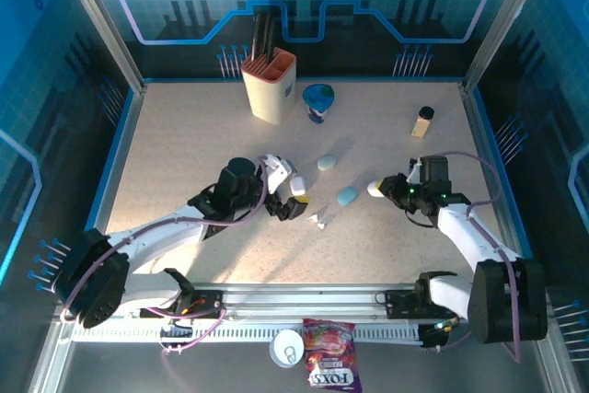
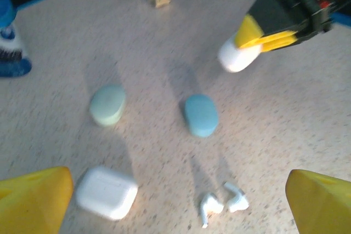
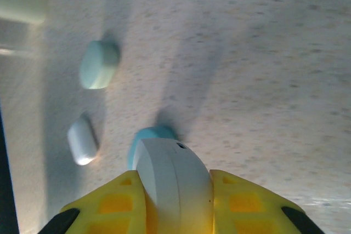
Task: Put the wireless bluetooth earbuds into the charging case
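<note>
Two white stemmed earbuds [image 2: 224, 202] lie side by side on the table, between my left gripper's [image 2: 175, 207] wide-open yellow fingertips [image 2: 34, 197]; from above the earbuds [image 1: 317, 220] sit just right of the left gripper [image 1: 286, 202]. A white square charging case [image 2: 107, 192] rests by the left fingertip, apart from it. My right gripper [image 3: 173, 204] is shut on a white pebble-shaped case [image 3: 174, 182], held above the table [image 1: 375, 189]. A blue case [image 2: 200, 114] and a pale green case [image 2: 107, 104] lie between the arms.
At the back stand a peach-and-white utensil holder [image 1: 269, 86], a blue object [image 1: 318, 99] and a small tan jar with a black cap. A candy bag [image 1: 329, 367] and a white can [image 1: 287, 348] lie past the near rail.
</note>
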`<action>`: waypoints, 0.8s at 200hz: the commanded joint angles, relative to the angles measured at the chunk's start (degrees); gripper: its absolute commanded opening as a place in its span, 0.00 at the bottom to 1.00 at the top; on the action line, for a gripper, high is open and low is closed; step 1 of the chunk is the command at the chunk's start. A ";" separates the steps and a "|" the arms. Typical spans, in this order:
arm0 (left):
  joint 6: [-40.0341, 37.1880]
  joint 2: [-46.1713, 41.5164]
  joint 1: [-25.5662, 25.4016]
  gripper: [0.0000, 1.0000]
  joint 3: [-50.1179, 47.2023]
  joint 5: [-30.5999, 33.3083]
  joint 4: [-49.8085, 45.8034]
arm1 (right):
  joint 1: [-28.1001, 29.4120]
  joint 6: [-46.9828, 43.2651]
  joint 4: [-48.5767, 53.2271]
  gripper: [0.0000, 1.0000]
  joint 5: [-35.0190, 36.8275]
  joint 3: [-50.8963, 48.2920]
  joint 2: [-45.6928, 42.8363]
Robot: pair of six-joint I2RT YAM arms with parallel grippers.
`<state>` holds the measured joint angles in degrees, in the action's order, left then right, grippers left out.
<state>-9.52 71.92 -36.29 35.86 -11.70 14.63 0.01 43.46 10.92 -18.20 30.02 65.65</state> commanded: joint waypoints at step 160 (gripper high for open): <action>35.68 33.16 -0.31 0.99 40.97 21.91 -51.31 | -7.65 -14.92 10.99 0.69 5.48 0.95 -8.90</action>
<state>16.14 100.88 -36.64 71.81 9.30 -28.84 -6.94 33.01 16.84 -14.63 28.10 59.79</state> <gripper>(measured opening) 0.992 0.686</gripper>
